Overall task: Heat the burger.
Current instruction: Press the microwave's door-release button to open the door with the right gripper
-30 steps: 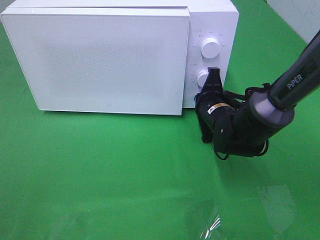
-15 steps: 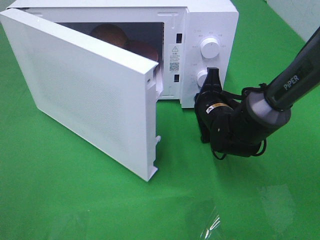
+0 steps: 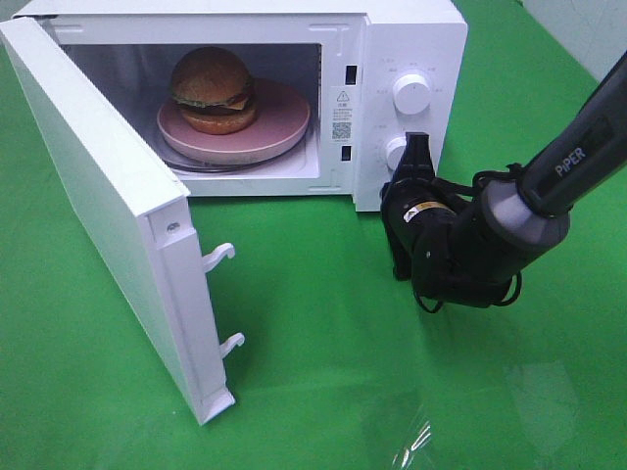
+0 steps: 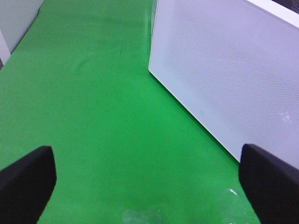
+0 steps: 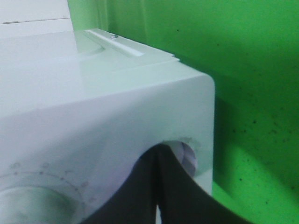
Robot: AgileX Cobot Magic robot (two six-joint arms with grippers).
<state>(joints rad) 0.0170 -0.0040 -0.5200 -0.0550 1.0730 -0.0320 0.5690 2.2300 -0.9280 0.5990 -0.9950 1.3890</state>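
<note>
The burger point(image 3: 213, 90) is seen inside the microwave point(image 3: 411, 29), seated on the pink plate point(image 3: 284, 122) toward the left of the cavity, upright and untouched. The door point(image 3: 98, 215) is swung wide on its left hinge, so that its free edge is pointed out toward the front of the green cloth point(image 3: 323, 392).

The right gripper point(image 3: 418, 157) is held against the control panel, just beside the lower knob point(image 3: 397, 154) and below the upper knob point(image 3: 410, 93). In the right wrist view its fingers point(image 5: 161, 186) are drawn together to a single tip, set at a round button point(image 5: 189, 156) near the panel's lower corner; nothing is clamped between them.

The left gripper point(image 4: 149, 175) is not shown in the high view. In its own wrist view the fingers point(image 4: 28, 177) are spread wide apart and nothing is held, with the door's plain outer face point(image 4: 233, 70) ahead and to one side.

The burger is thus placed well to the left of the right gripper, behind the panel's edge (a round thing, so no long axis matters). What is judged to matter next is the door: its outer face is turned toward the left arm, which is the nearer for pushing it shut, while the knobs are within the right gripper's reach.
</note>
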